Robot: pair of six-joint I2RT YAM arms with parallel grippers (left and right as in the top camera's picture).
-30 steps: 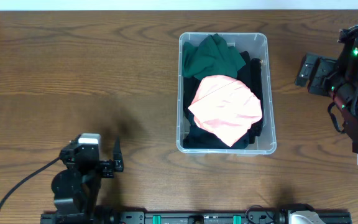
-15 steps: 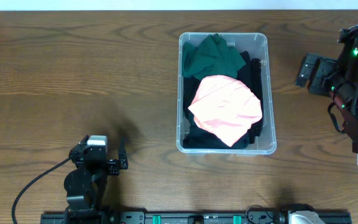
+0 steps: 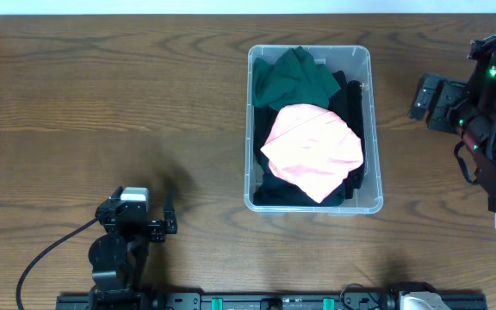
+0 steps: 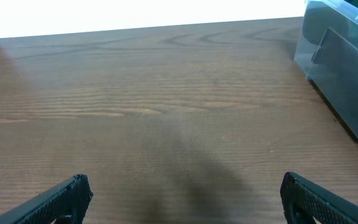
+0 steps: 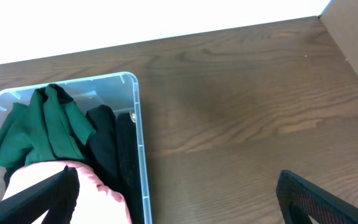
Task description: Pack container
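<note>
- Clothes (image 3: 275, 185) fill the clear plastic container with rounded corners (image 3: 374, 129) on the brown wooden table (image 3: 102, 103), right of the middle.
- A pink cloth (image 3: 313, 153) lies on top, a dark green cloth (image 3: 293, 77) at the far end.
- The left gripper (image 4: 185, 199) is well apart from the container, fingers wide apart, holding nothing.
- The right gripper (image 5: 179, 199) is near the container's right side, fingers wide apart, empty.

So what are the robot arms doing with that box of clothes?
They are holding still beside the clear container. It already holds a pink garment on top, a green garment at the far end and dark clothes underneath. Right now neither arm touches anything: the left arm and the right arm sit apart from the container, jaws open and empty.
</note>
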